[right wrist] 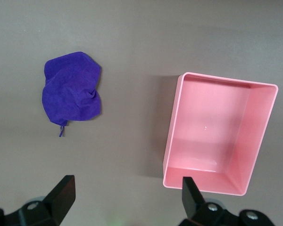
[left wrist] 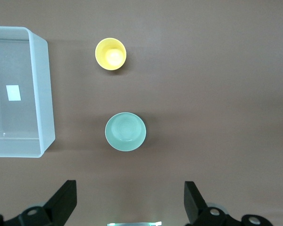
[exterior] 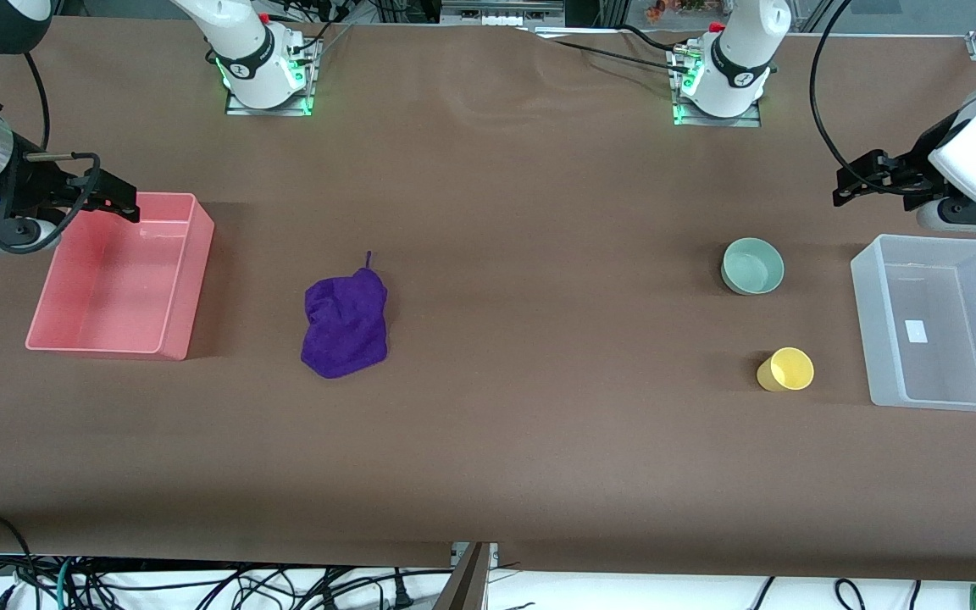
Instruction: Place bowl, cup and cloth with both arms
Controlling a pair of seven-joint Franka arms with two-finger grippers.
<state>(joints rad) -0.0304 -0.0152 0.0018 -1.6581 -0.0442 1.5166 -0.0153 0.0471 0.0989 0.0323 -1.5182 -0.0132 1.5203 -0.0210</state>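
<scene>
Grippers left (left wrist: 129,202) and right (right wrist: 124,197) hang wide open, empty, above the table (exterior: 539,212).

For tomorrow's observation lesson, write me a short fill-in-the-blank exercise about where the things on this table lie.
1. The cloth lies beside the ____ bin.
2. The bowl lies ____ from the front camera than the cup.
3. Both bins hold ____.
4. The left gripper and the right gripper have their fingers ____.

Missing words: pink; farther; nothing; open
</scene>
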